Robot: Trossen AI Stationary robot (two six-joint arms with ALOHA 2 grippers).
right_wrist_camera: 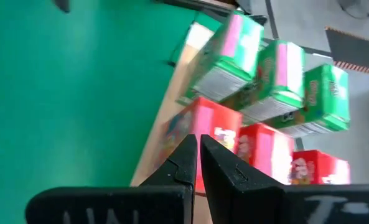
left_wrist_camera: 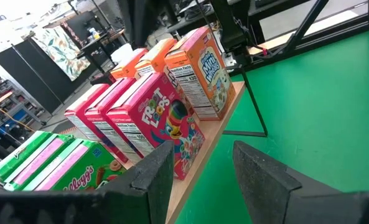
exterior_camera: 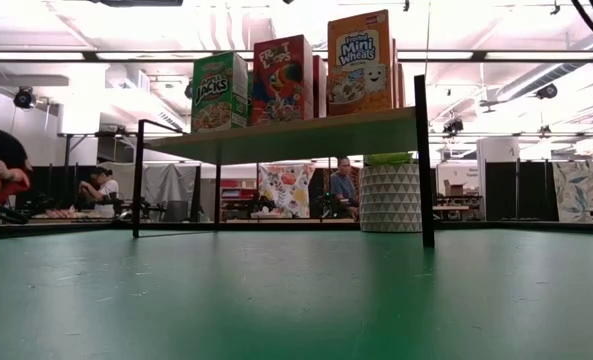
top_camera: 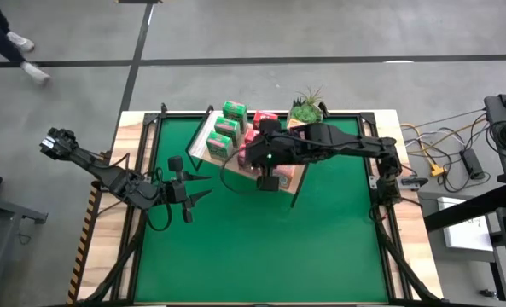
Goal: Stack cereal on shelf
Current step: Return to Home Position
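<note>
The shelf (exterior_camera: 306, 135) is a light-wood board on a thin black frame at the table's far middle. Cereal boxes stand upright on it in rows: green (exterior_camera: 219, 92), pink-red (exterior_camera: 281, 80) and orange (exterior_camera: 359, 62). In the high view my right arm reaches over them, and my right gripper (top_camera: 268, 177) hangs above the shelf's near edge. Its fingers are shut with nothing between them (right_wrist_camera: 196, 155), over the pink-red boxes (right_wrist_camera: 234, 143). My left gripper (top_camera: 193, 192) waits open left of the shelf, facing the boxes (left_wrist_camera: 159, 121) with its fingers (left_wrist_camera: 203, 171) empty.
A potted green plant (top_camera: 306, 107) stands at the shelf's far right corner, its patterned pot (exterior_camera: 391, 195) behind the frame. The green mat (top_camera: 261, 247) stretches bare from the shelf to the table's near edge. People are in the room beyond the table.
</note>
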